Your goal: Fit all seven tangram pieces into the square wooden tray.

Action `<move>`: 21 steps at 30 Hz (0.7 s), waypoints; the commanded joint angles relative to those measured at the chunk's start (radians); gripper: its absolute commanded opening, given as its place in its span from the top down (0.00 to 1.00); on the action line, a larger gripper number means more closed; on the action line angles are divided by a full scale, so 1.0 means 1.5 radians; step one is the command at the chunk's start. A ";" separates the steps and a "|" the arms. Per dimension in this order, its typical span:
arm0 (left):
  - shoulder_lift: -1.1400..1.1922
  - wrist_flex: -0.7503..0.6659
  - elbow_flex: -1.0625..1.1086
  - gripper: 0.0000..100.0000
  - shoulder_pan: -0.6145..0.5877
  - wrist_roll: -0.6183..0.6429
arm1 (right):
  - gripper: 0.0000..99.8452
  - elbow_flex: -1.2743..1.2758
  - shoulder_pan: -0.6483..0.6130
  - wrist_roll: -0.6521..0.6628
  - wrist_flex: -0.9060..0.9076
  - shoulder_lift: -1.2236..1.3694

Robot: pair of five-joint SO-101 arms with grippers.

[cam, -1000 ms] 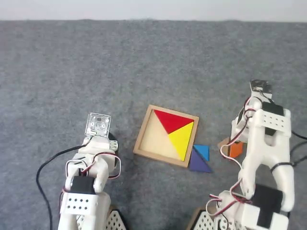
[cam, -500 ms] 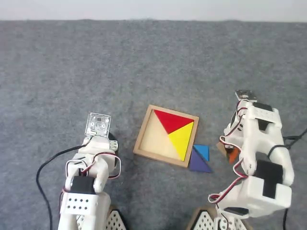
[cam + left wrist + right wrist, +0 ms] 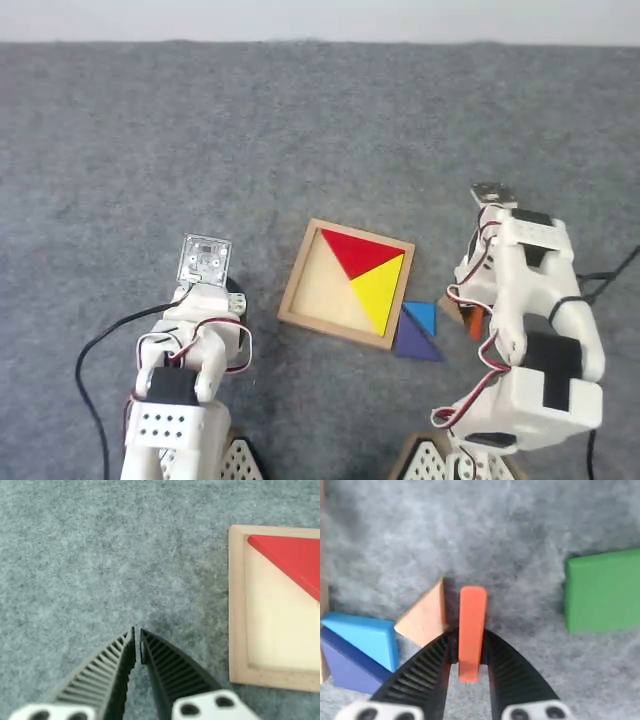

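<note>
Clamps the right end effector (image 3: 469,634) on an orange piece (image 3: 472,610) stood on edge on the desk (image 3: 150,130), to the right of the square wooden tray (image 3: 293,290). Sets that piece just beyond a tan triangle (image 3: 424,620), a light blue triangle (image 3: 421,317) and a dark blue triangle (image 3: 413,343), both blue ones seemingly touching the tray's right rim, with a green square (image 3: 602,590) farther from the tray. Holds the left end effector (image 3: 137,635) closed and empty just left of the tray, whose right half seats a red triangle (image 3: 358,250) and a yellow triangle (image 3: 380,290).
</note>
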 commanded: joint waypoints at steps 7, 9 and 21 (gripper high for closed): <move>-0.008 0.001 -0.006 0.98 -0.003 0.003 | 0.99 -0.090 -0.067 0.017 0.133 -0.260; -0.008 0.001 -0.006 0.98 -0.003 0.003 | 0.99 -0.109 -0.106 0.017 0.162 -0.289; -0.008 0.001 -0.006 0.98 -0.003 0.003 | 0.99 -0.265 -0.475 -0.015 0.183 -0.159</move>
